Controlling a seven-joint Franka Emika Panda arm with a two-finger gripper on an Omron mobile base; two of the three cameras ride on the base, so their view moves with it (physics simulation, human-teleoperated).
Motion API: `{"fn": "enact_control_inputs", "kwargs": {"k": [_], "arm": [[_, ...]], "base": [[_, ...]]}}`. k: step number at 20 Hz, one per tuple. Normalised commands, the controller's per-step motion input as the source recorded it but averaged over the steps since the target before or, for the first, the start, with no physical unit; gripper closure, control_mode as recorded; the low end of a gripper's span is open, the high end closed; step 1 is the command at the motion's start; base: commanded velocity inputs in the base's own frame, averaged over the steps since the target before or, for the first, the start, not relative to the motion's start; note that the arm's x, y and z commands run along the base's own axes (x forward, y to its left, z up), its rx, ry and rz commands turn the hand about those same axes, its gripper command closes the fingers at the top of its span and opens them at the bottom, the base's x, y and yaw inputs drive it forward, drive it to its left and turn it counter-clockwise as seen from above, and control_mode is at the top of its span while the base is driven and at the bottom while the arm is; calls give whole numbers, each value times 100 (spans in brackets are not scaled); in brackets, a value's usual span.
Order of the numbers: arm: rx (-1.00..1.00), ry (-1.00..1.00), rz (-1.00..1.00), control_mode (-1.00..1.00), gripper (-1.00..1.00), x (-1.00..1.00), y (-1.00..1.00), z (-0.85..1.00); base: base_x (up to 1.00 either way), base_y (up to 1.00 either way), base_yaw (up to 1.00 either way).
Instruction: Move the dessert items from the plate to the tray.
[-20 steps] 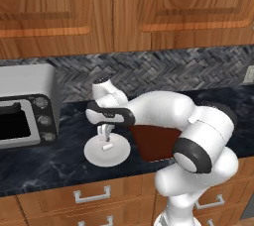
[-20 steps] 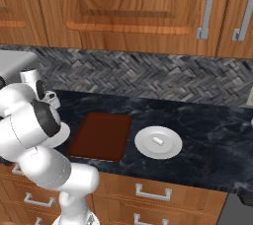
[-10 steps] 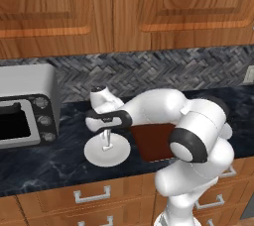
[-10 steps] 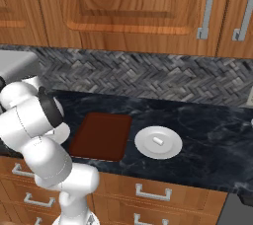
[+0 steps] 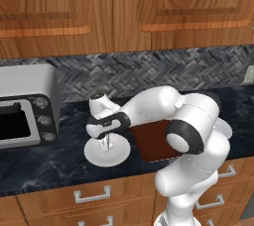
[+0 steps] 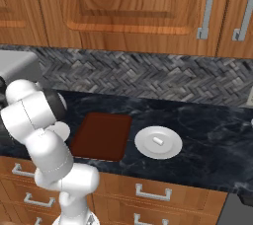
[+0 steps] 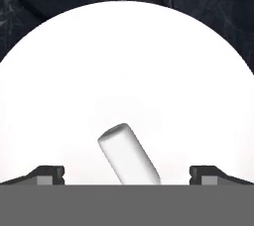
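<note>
A round white plate [image 5: 119,153] lies on the dark counter left of the reddish-brown tray [image 5: 151,140]. My gripper [image 5: 105,143] hangs straight down just over this plate, open. In the hand view the plate [image 7: 124,61] spreads wide, and a small white marshmallow-like cylinder [image 7: 128,158] lies tilted on it between my spread fingertips [image 7: 49,173]; my gripper [image 7: 128,174] does not touch it. From the right, the tray [image 6: 101,135] lies flat and bare. My arm covers most of the left plate [image 6: 61,130].
A second white plate [image 6: 170,147] right of the tray carries a small white piece [image 6: 158,140]; its edge [image 5: 226,129] peeks from behind my arm. A grey toaster oven [image 5: 25,108] stands at the far left. Drawers run below the counter's front edge.
My hand has sunk a little closer to the left plate and the arm has folded lower. The plates, tray and white pieces have not moved.
</note>
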Motion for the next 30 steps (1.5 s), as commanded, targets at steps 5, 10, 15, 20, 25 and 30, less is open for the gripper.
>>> {"fn": "enact_control_inputs", "kwargs": {"k": [5, 10, 15, 20, 25, 30], "arm": [[0, 0, 2, -100, -100, 0, 0, -29], [0, 0, 3, -100, 100, 0, 0, -11], [0, 0, 4, -100, 100, 0, 0, -8], [-2, 0, -4, -100, 100, -2, -8, 0], [0, -12, -22, -100, 100, -7, -6, 65], [-1, -6, -40, -100, 100, 0, -56, 56]], "base": [[0, 0, 0], [0, 0, 0], [0, 0, 0], [0, 0, 0], [0, 0, 0], [0, 0, 0]]}}
